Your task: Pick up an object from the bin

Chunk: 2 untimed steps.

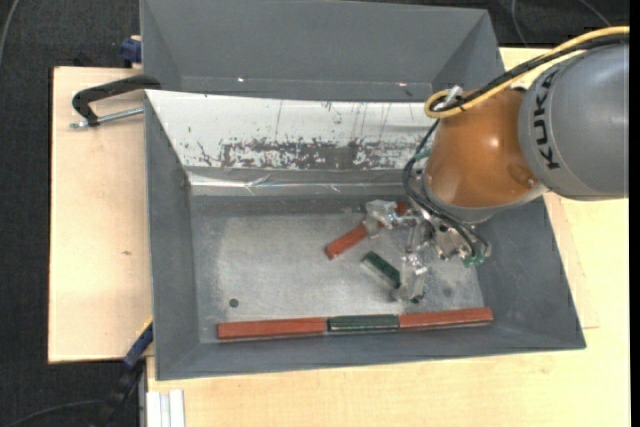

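My gripper [414, 267] hangs low over the right half of the bin floor, below the arm's orange cover. Just left of it lies a small dark green block [380, 265], tilted, its right end close under the gripper; whether they touch I cannot tell. A reddish-brown block [347, 241] lies a little further up and left, also at a slant. Nothing shows as held.
Along the bin's front wall lie three long flat bars end to end: a red one [270, 328], a dark green one [362, 322] and another red one [446, 318]. A small dark speck [233, 304] sits on the floor at the left. The arm comes in from the right.
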### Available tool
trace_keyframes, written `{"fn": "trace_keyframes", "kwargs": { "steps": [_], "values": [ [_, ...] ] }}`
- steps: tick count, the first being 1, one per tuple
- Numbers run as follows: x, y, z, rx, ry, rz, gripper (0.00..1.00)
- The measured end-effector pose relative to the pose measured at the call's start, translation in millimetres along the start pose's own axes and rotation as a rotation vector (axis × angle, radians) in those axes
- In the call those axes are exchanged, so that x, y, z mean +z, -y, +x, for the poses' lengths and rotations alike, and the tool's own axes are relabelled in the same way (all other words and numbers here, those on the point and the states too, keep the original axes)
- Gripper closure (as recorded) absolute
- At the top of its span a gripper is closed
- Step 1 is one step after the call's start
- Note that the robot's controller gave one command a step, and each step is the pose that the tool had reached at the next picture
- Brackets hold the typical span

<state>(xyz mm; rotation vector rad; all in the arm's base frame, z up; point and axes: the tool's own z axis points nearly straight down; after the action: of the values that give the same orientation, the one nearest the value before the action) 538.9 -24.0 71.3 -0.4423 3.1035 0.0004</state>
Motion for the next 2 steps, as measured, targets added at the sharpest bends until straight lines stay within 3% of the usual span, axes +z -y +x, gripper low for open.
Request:
{"fn": "trace_keyframes", "kwargs": {
  "steps": [1,2],
  "values": [
    [-2.9,-0.3,-2.9,-0.001,0.007,0.002,1.00],
    [0.0,-1.0,0.0,-0.001,-0.002,-0.001,0.00]
  ]
}}
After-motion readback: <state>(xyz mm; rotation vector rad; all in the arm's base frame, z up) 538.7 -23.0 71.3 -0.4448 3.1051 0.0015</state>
